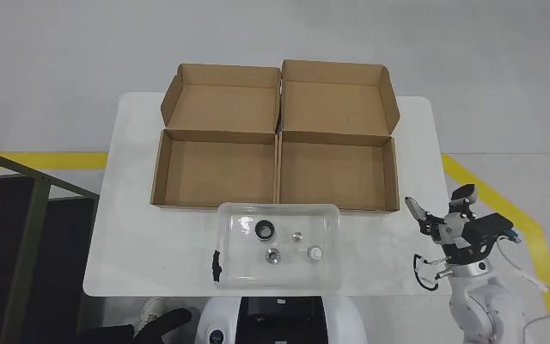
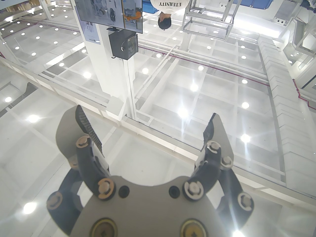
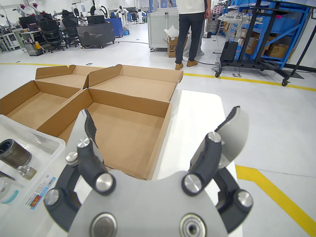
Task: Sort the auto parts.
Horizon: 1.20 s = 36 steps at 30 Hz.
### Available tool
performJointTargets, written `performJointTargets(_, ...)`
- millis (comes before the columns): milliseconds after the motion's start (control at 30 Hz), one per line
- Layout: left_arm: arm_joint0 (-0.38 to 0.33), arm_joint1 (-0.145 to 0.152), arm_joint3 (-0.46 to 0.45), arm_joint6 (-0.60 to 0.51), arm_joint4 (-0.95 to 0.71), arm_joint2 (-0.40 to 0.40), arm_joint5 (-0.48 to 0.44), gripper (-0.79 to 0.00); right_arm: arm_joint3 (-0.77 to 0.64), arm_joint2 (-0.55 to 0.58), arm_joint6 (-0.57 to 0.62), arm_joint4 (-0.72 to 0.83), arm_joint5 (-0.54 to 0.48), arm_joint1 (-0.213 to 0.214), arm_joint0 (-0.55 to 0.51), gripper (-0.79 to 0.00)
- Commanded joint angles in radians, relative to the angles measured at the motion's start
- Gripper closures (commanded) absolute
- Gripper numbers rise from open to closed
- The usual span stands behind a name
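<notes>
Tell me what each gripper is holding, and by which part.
Nothing. The left gripper and the right gripper are both open and empty; the parts lie in the clear tray.

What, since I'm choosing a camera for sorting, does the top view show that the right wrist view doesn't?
Top view: the whole tray with all four parts, plus the table's left side. Right wrist view: the open right claw up close and the workshop behind, with a screen stand. Both: the two boxes and the dark bearing.
</notes>
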Motion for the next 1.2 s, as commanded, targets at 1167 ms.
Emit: performJointTargets(1167,0.000,0.000,0.000,0.000,0.000,0.000,0.000,-0.785,-0.183,-0.242,0.557,-0.104,-0.448,0.043,0.206,-0.785)
